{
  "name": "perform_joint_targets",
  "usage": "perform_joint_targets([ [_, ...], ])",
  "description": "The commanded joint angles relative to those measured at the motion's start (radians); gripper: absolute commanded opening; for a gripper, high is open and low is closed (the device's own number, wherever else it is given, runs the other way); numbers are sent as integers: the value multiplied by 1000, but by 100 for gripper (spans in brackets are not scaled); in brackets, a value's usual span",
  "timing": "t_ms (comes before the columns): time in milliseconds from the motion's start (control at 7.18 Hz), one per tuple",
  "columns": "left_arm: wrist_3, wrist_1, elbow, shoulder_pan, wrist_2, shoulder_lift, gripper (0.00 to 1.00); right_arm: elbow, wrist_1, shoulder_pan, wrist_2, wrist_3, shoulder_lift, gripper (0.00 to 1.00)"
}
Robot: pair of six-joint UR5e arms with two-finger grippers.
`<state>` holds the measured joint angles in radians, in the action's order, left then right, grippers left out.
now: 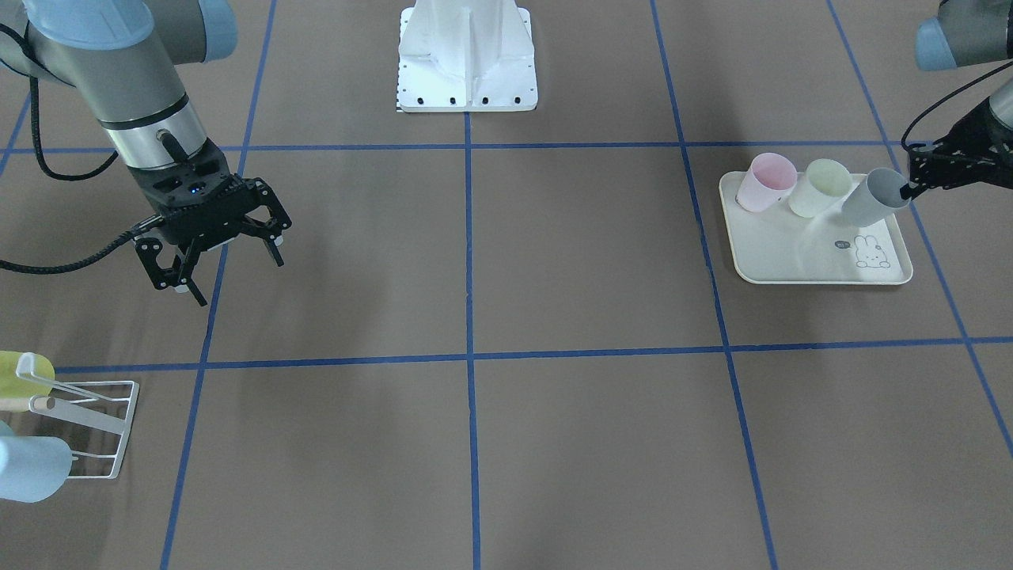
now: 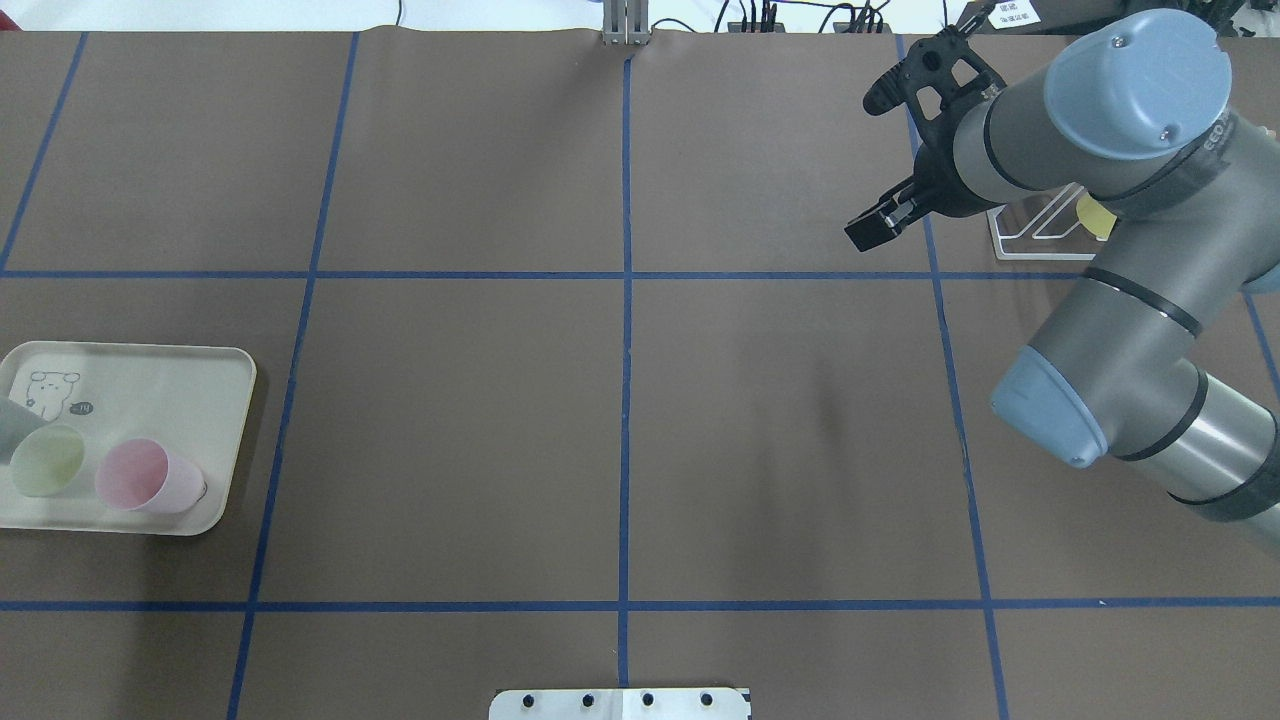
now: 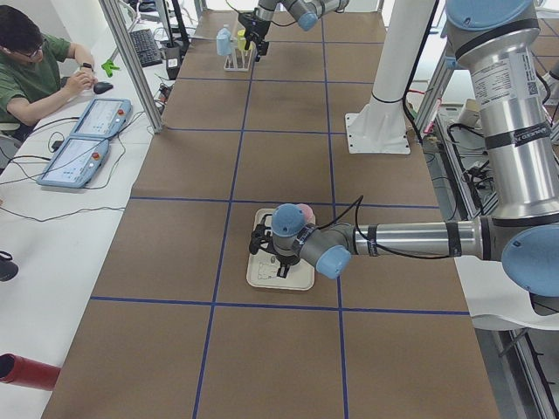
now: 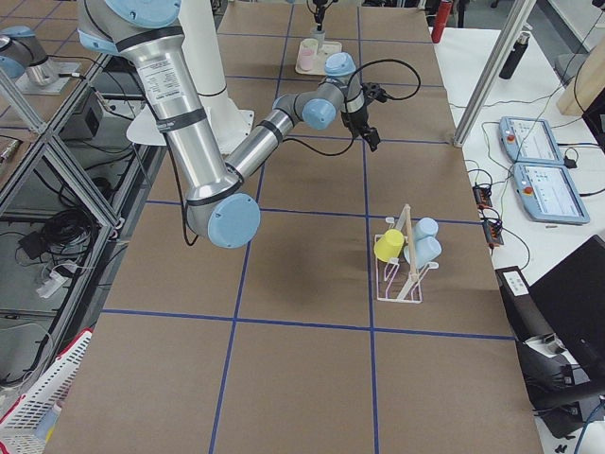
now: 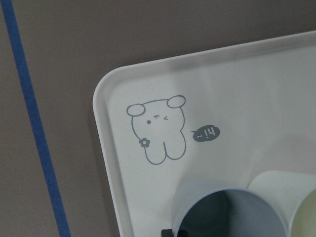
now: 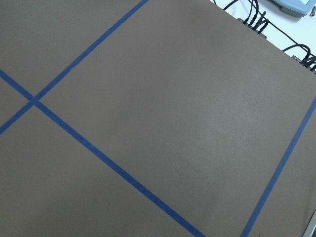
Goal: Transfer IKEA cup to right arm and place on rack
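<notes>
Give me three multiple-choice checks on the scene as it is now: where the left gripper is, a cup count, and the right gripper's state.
1. Where is the left gripper?
A) at the table's centre
B) at the rim of the grey-blue cup on the tray
C) over a keyboard

2. How many cups stand on the tray?
A) one
B) two
C) three

3. On the right gripper, the fingers are:
A) spread, empty
B) shut on a cup
C) shut, empty

Answers:
1 B: its tip meets the grey-blue cup's rim.
2 C: the pink cup, the pale green cup and the grey-blue cup.
3 A: the fingers stand apart with nothing between them.
</notes>
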<state>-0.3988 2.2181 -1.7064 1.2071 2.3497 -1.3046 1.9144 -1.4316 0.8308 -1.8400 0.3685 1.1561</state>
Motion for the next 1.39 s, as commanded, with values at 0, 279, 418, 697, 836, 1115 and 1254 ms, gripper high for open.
perform_joint_targets([
  [0,-8,-50,-6,94,-4,-80,0,-2,5,-16,16,1,-34,100],
  [279,-204,-193,-7,106,11,-264,0,-12,35,-35,22,1,-74,100],
  [418,-371,-210,-9,106,57,-347,0,-20,118,-62,83,0,-73,100],
  [697,-678,-213,-15,103,173,-488,0,-67,335,-104,152,0,-75,100],
  [836,-816,-213,-13,98,241,-558,0,-96,458,-117,163,-3,-75,100],
  [1115,-1015,-201,-36,98,391,-642,0,-118,473,-154,172,0,-142,100],
  [1254,-1094,-199,-68,97,408,-656,0,-120,485,-188,255,-8,-142,100],
])
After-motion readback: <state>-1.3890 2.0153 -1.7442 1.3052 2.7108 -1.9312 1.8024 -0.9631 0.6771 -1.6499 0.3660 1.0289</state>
